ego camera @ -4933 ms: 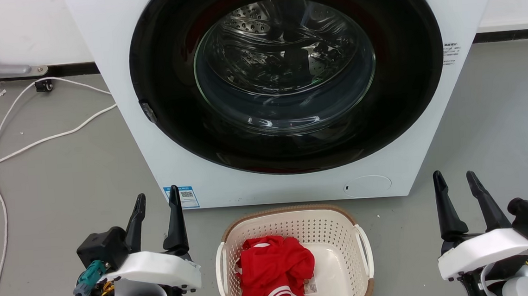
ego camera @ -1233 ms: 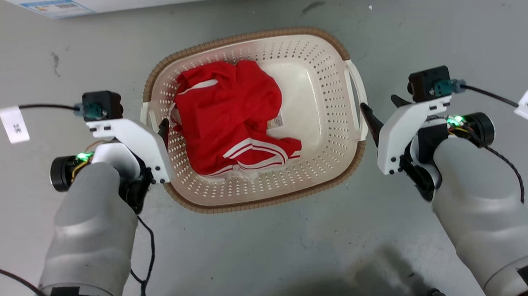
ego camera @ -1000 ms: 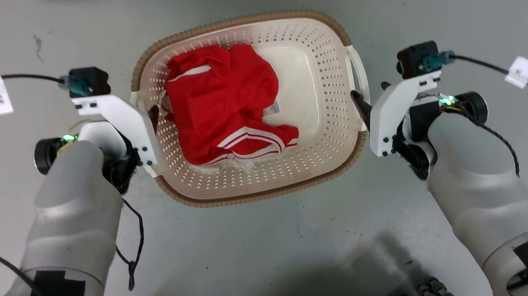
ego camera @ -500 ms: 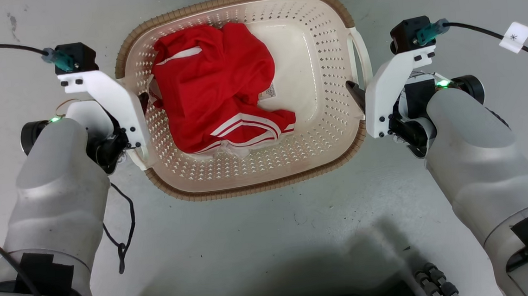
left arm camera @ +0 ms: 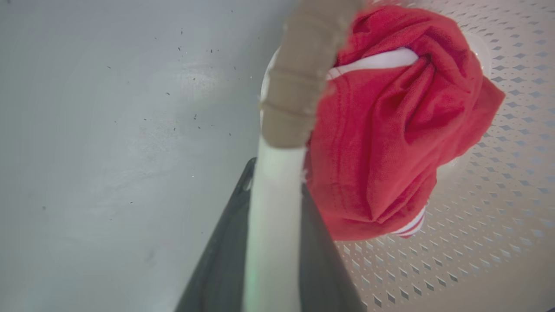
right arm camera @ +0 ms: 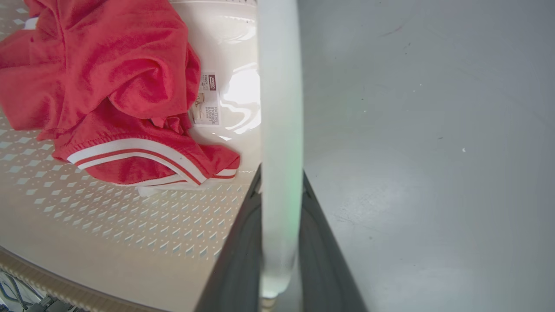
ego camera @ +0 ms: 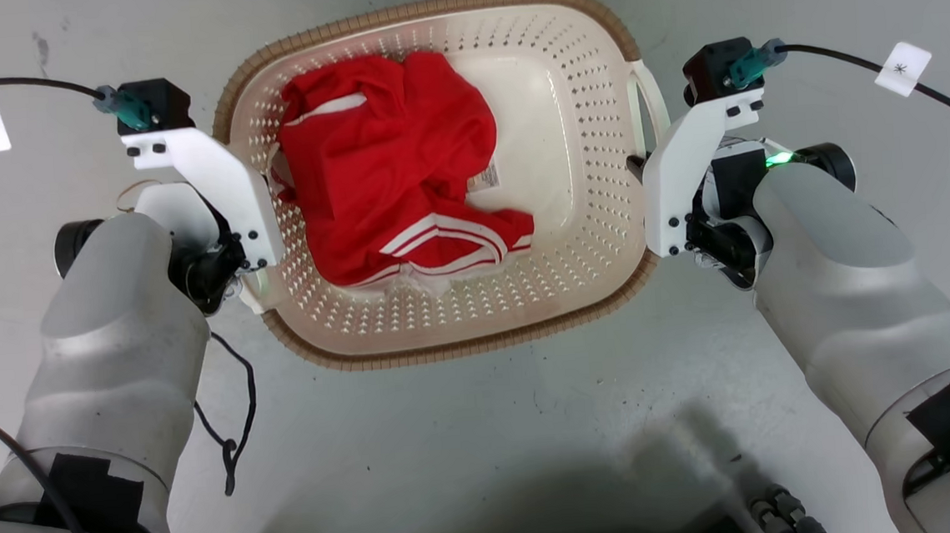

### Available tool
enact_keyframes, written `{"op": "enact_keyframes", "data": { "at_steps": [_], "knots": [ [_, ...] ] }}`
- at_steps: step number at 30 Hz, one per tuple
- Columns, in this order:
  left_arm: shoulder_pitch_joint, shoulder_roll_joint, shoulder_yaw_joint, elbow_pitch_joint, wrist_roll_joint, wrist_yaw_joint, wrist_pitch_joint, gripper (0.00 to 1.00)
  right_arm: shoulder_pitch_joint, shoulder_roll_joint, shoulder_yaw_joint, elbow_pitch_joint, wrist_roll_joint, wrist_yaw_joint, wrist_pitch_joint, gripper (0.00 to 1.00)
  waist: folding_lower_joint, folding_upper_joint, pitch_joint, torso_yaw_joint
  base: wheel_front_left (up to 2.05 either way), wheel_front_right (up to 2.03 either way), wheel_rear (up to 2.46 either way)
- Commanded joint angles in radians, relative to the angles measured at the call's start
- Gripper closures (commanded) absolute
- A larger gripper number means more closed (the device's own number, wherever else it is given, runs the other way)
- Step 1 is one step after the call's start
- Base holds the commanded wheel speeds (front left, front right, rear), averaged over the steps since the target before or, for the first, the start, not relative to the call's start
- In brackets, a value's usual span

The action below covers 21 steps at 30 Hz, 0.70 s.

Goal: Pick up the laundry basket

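The grey floor [ego camera: 471,451] spreads all round the laundry basket [ego camera: 448,354], which sits between the two pale forearms in the head view, brown rim up. Whether its underside is touching the floor cannot be told. A crumpled red garment [ego camera: 384,164] with white stripes lies inside the basket, filling its left half and reaching past the middle, and the bare cream bottom shows on the right.

The left tool [left arm camera: 275,186] is at the basket's left side. Its two dark fingers [left arm camera: 221,268] are drawn in against both faces of the white left handle [left arm camera: 274,260], with no gap showing, just below where the brown rim crosses. The right tool [right arm camera: 281,182] is at the basket's right side, gripping the white right handle [right arm camera: 279,86] the same way, one finger inside the basket wall and one outside.

A small printed label [right arm camera: 208,102] lies on the basket bottom, just beside the garment's right edge.
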Motion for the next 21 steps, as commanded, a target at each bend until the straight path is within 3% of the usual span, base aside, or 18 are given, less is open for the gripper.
{"op": "enact_keyframes", "data": {
  "at_steps": [1, 21],
  "knots": [
    [0.009, 0.009, -0.009, 0.006, -0.006, 0.002, 0.007, 1.00, 0.001, -0.008, 0.010, 0.002, 0.011, -0.001, 0.012, 1.00, -0.0001, 0.0000, -0.020, 0.001, 0.00, 0.00, 0.00],
    [0.091, -0.022, -0.089, 0.068, -0.136, 0.002, 0.168, 1.00, 0.075, -0.006, 0.080, 0.065, 0.130, 0.000, 0.256, 1.00, -0.0001, 0.0000, -0.381, 0.018, 0.00, 0.00, 0.00]
  ]
}}
